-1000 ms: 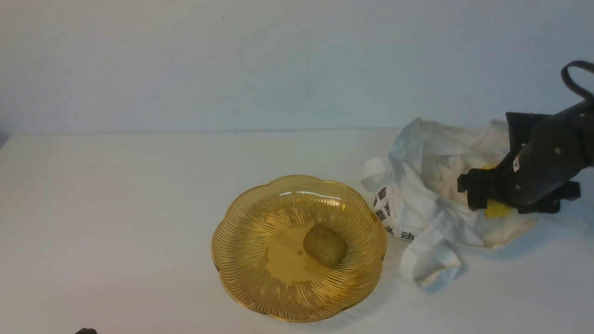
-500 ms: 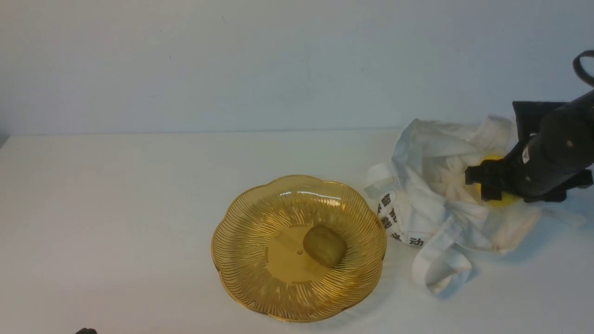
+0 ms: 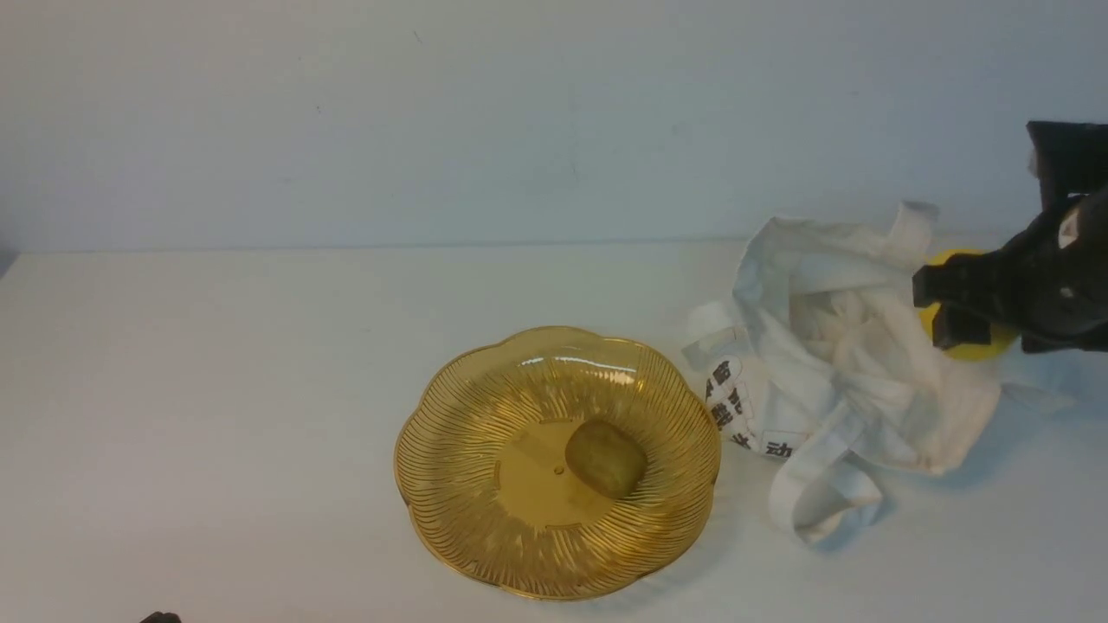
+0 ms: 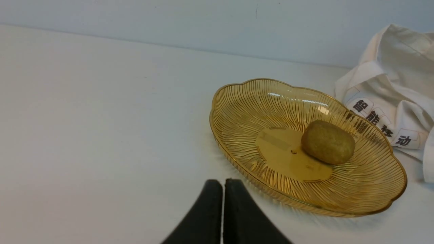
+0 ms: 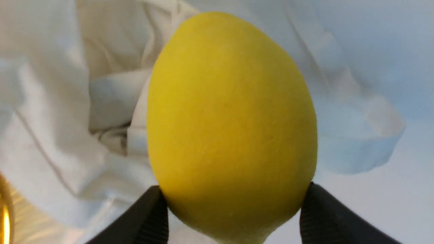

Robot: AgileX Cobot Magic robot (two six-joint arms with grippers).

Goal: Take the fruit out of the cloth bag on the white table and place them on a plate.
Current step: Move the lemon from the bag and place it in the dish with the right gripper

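Note:
The yellow lemon (image 5: pixel 230 125) hangs above the open mouth of the cloth bag (image 3: pixel 831 372), with my right gripper (image 3: pixel 937 307) shut on it. In the right wrist view the two black fingers (image 5: pixel 152 217) press its sides near the lower end. The brown-green kiwi (image 3: pixel 606 459) lies just off the centre of the amber plate (image 3: pixel 407 467). The crumpled bag sits on the white table (image 3: pixel 216 389), right of the plate, its printed edge toward the plate. My left gripper (image 4: pixel 222 184) is shut and empty, raised over the table away from the plate.
A loose white strap loop (image 3: pixel 822 506) of the bag lies on the table between bag and plate. A pale wall (image 3: pixel 519 121) rises behind the table's far edge. Only a dark tip of the left arm (image 3: pixel 160 618) shows at the front view's lower edge.
My right gripper has risen and moved right with the lemon, from inside the bag's folds to above its opening. The bag's cloth shifted slightly. Plate, kiwi and left gripper have not moved.

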